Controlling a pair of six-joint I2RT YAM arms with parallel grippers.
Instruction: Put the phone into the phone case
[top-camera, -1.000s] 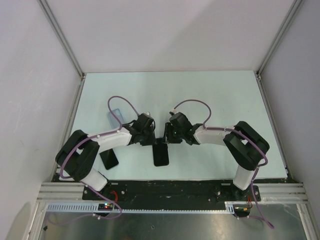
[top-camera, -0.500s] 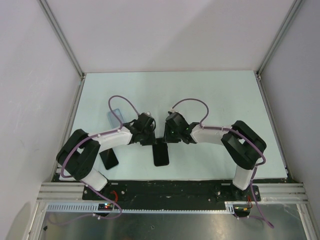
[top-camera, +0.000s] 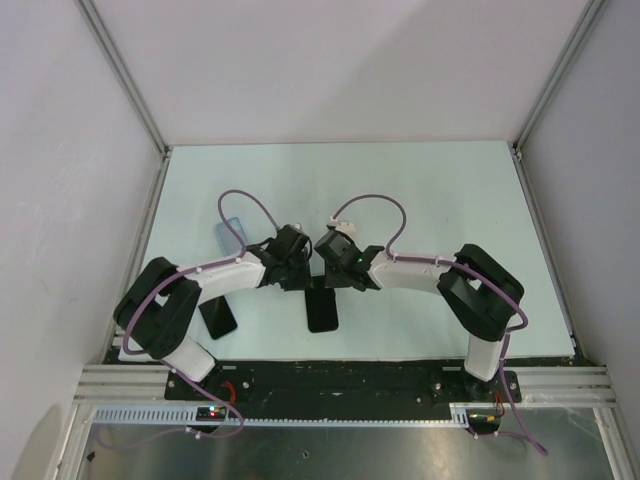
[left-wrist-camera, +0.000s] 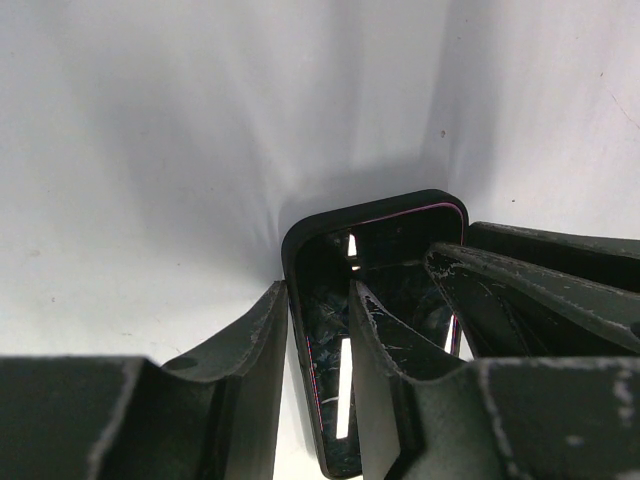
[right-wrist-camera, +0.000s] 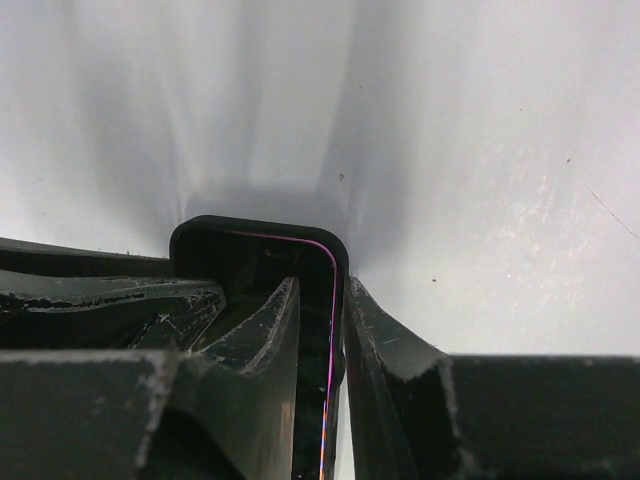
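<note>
Still over glossy black rounded phone (left-wrist-camera: 400, 235).
My left gripper (left-wrist-camera: 318, 300), right gripper (right-wrist-camera: 322, 290) straddle its edges; right slid left.

Light: bright, even.
Shadows: soft grey patch on the table (left-wrist-camera: 330, 180), mid-frame, wrist views.
Glare: white streaks on the phone (left-wrist-camera: 385, 235).

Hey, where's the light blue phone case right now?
Top view: the phone case lies flat on the table's left half, just beyond the left arm, beside its purple cable loop.
</note>
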